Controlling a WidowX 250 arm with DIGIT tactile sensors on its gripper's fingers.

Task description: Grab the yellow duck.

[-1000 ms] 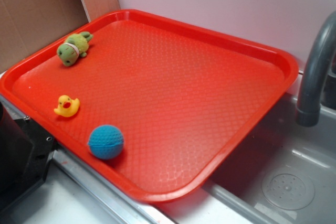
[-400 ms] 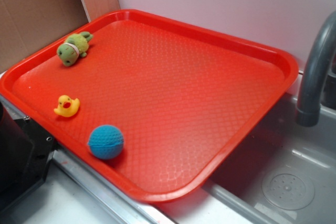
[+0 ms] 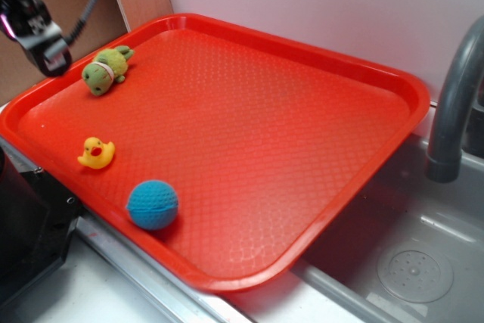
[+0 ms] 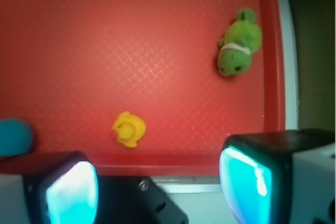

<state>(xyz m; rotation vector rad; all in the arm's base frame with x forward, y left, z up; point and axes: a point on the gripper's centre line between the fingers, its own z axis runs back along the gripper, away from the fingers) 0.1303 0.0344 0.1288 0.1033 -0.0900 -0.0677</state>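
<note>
Wrist view — jaws spread wide, nothing between them, yellow duck (image 4: 128,129) on red tray (image 4: 157,35), green plush toy (image 4: 239,49) near tray rim — blue ball (image 4: 14,137) at left edge.

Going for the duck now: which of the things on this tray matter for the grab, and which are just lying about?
For the job:
yellow duck, near the tray's edge
tool, open, up off the tray, not yet over the duck

Just lying about:
green plush toy
blue ball
red tray under all three
grey faucet
</note>
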